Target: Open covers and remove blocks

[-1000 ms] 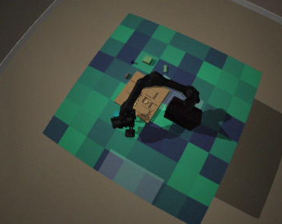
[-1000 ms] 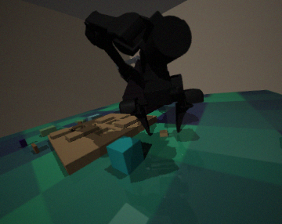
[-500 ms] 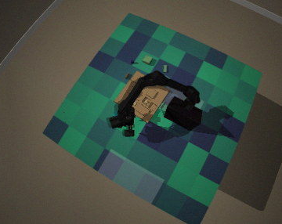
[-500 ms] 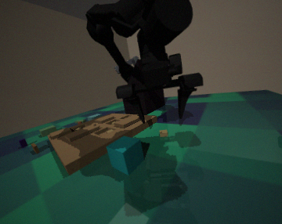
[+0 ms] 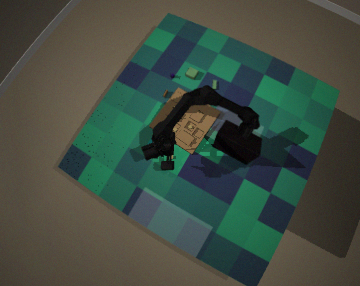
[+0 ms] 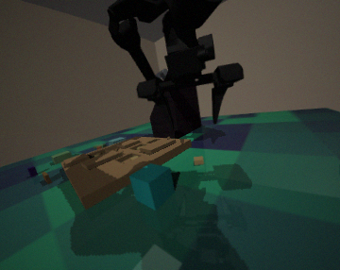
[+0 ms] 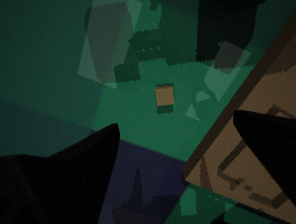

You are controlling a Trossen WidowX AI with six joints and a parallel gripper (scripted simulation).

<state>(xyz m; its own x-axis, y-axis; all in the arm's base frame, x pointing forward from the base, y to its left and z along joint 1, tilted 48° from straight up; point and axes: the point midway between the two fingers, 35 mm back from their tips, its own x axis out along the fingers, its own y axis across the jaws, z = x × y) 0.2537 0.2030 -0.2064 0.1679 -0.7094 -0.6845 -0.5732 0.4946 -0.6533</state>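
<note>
The robot's hand (image 5: pixel 169 157) (image 6: pixel 191 106) (image 7: pixel 174 123) is released, its fingers spread wide with nothing between them, raised above the bench (image 5: pixel 245 205) (image 6: pixel 293 189) (image 7: pixel 45 90). Below it a small tan block (image 6: pixel 198 160) (image 7: pixel 164 95) rests on the bench, near the wooden puzzle board (image 5: pixel 200 134) (image 6: pixel 101 181) (image 7: pixel 272 107) but apart from it. In the exterior view, a teal cube (image 6: pixel 152 186) stands by the board's near side, with the tan block farther off to the right.
</note>
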